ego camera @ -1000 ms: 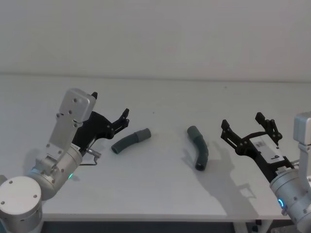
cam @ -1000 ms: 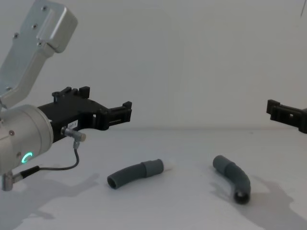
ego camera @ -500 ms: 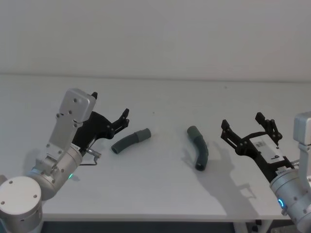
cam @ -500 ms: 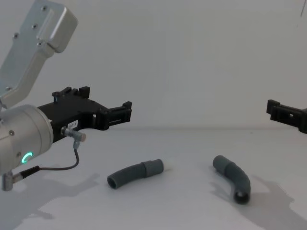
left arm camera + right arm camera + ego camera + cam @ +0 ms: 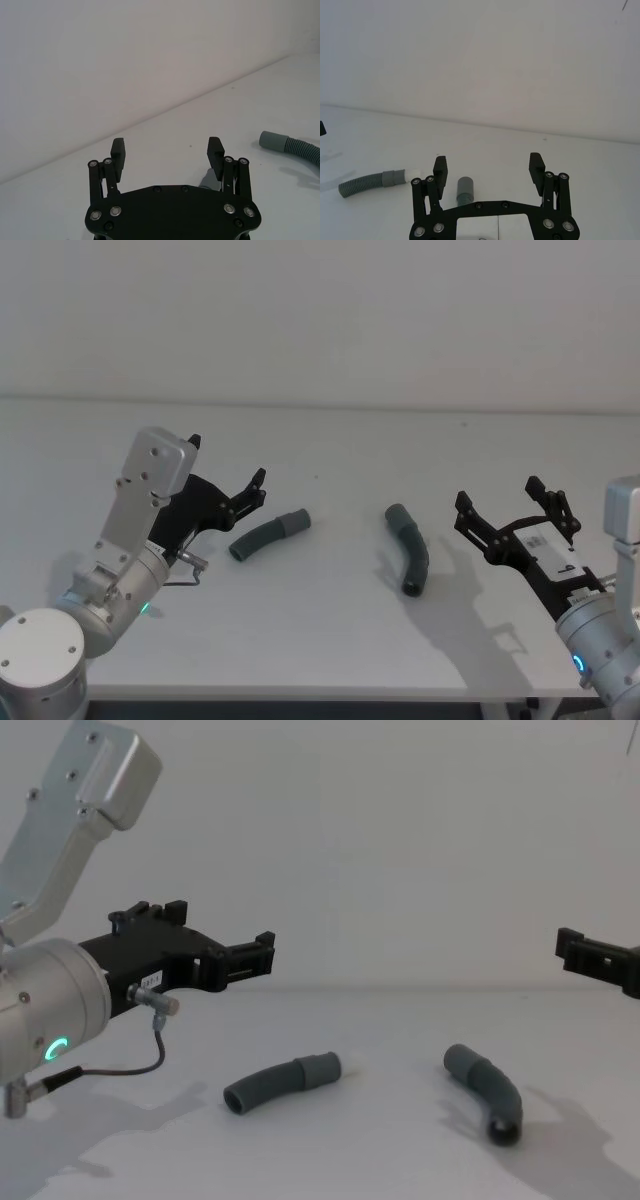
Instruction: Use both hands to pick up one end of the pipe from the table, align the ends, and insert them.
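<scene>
Two curved dark grey ribbed pieces of the pipe lie apart on the white table point(image 5: 330, 620). The left piece point(image 5: 268, 535) point(image 5: 280, 1082) has a grey collar with a white plug tip point(image 5: 412, 175). The right piece point(image 5: 410, 548) point(image 5: 487, 1092) point(image 5: 292, 147) ends in a plain grey cuff. My left gripper point(image 5: 227, 458) point(image 5: 166, 147) hovers open just left of the left piece, touching nothing. To the right of the right piece, my right gripper point(image 5: 498, 492) point(image 5: 488, 162) is open too, with nothing between its fingers.
A plain light wall rises behind the table's far edge point(image 5: 320, 400). The table's front edge point(image 5: 300, 690) runs close to both arm bases. A thin grey cable point(image 5: 130, 1065) loops under the left wrist.
The left arm has not moved. Both pipe pieces and the right gripper stay where they were.
</scene>
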